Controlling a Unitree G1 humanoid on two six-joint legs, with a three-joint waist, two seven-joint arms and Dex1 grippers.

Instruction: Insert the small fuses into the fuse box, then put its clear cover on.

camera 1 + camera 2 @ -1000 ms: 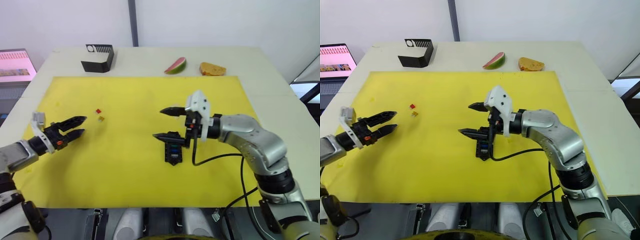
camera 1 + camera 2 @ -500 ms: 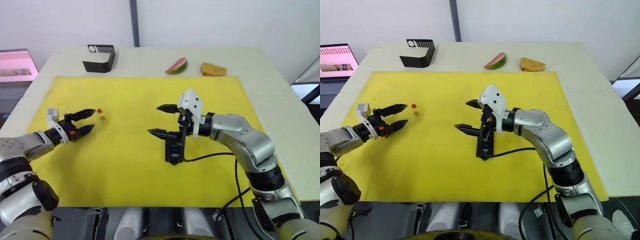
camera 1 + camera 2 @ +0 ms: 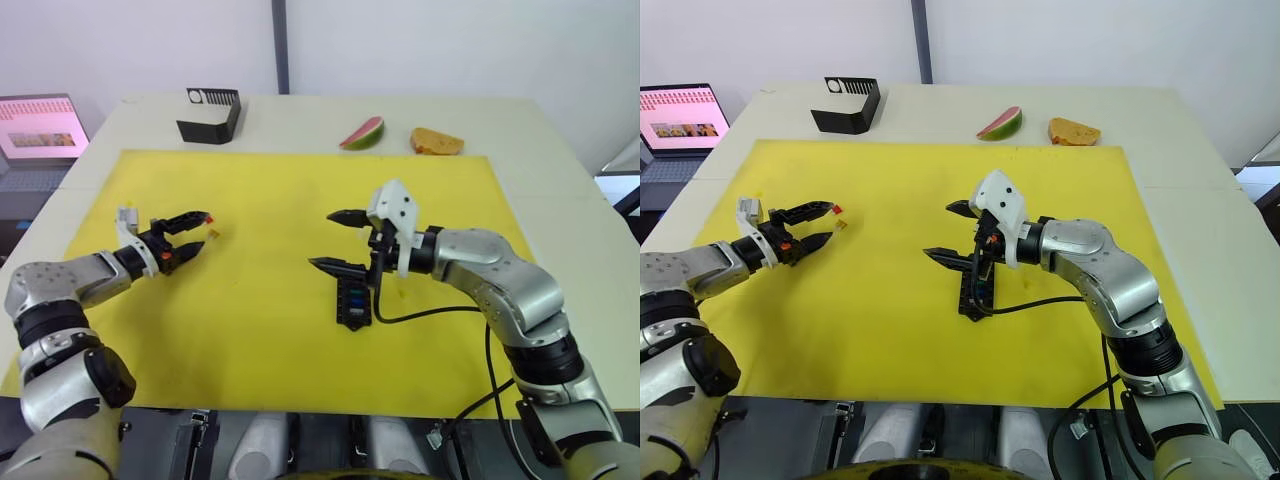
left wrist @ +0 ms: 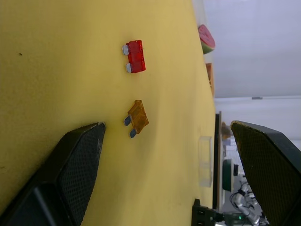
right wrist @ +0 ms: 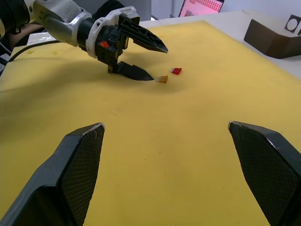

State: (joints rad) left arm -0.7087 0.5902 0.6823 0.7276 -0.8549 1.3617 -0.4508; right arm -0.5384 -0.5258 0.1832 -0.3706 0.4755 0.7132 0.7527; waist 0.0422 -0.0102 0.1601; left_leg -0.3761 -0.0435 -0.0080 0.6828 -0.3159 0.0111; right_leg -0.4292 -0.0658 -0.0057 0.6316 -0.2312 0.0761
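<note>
The black fuse box [image 3: 352, 303] lies mid-mat with blue and green fuses in its slots. My right gripper [image 3: 322, 240] hangs open just above its far end, empty. A red fuse [image 4: 134, 56] and an amber fuse [image 4: 137, 117] lie loose on the yellow mat at the left. The open left gripper [image 3: 828, 222] has its tips right at them; the amber fuse [image 5: 162, 79] sits by the lower fingertip and the red fuse [image 5: 176, 71] just beyond. Nothing is gripped. The clear cover [image 4: 204, 160] lies flat on the mat farther off.
A yellow mat [image 3: 250, 330] covers most of the table. Along the back stand a black angular holder [image 3: 210, 115], a watermelon slice [image 3: 362, 132] and a piece of bread [image 3: 437, 142]. A laptop [image 3: 40, 125] sits off the table's left edge.
My left gripper has travelled right and forward across the mat to the red and amber fuses, staying open. The right gripper has stayed open over the fuse box.
</note>
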